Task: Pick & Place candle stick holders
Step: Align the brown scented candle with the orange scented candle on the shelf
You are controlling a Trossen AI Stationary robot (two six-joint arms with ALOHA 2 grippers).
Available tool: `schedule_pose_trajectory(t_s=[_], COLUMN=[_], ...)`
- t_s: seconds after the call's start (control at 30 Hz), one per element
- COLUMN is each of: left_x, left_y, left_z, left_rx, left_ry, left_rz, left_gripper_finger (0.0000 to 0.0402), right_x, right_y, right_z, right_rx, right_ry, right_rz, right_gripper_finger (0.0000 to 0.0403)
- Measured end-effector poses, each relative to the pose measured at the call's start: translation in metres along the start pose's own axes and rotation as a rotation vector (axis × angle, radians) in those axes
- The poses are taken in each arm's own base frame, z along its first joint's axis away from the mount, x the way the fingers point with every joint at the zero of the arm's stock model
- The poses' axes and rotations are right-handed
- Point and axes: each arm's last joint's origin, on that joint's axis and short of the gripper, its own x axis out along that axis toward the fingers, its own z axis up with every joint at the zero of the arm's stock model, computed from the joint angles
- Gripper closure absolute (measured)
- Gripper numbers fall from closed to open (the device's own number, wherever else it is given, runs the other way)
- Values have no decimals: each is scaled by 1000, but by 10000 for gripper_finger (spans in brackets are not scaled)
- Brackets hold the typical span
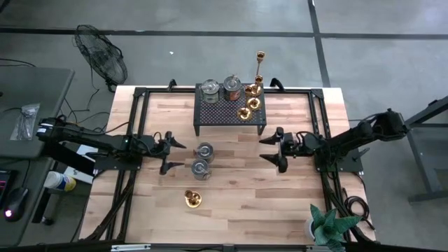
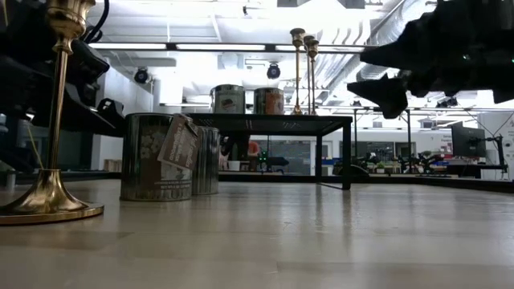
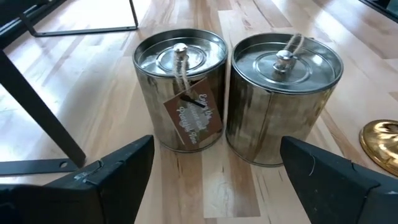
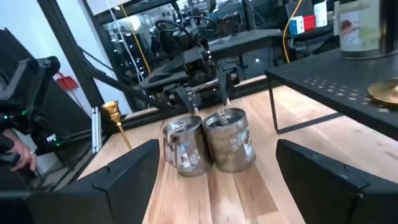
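Two silvery cups with lids and string tags stand side by side mid-table (image 1: 204, 150) (image 1: 200, 168); they also show in the left wrist view (image 3: 180, 87) (image 3: 283, 93). A brass candlestick (image 1: 193, 199) stands on its round base nearer the front edge. On the black perforated stand (image 1: 229, 115) are two more silvery cups (image 1: 209, 91) (image 1: 232, 88) and three brass candlesticks. My left gripper (image 1: 180, 155) is open, just left of the two table cups, its fingers clear of them (image 3: 216, 149). My right gripper (image 1: 264, 149) is open and empty, to their right (image 4: 217, 155).
A green potted plant (image 1: 329, 227) stands at the front right corner. The stand's legs (image 3: 37, 118) rest on the table just beyond the two cups. Bare wood lies between the cups and my right gripper.
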Motion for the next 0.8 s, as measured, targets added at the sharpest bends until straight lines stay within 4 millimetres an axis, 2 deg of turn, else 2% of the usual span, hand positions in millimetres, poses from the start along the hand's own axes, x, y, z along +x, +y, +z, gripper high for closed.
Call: schedule_pose_trajectory(t_s=[0.23,0.47,0.57,0.8], left_x=[0,0,0,0], left_y=[1,1,1,1], left_z=[0,0,0,-1], left_rx=[0,0,-1,-3], left_ry=[0,0,1,9], left_rz=[20,26,37,50], left_gripper_finger=[57,57,57,57], right_x=[-16,-16,-18,-27], right_y=[-6,-8,-8,-5], right_z=[-15,-21,-23,-9], right_rx=[-5,-12,-15,-10], right_ry=[43,112,142,94], right_rz=[-11,-31,-39,-25], right_gripper_finger=[87,87,87,87])
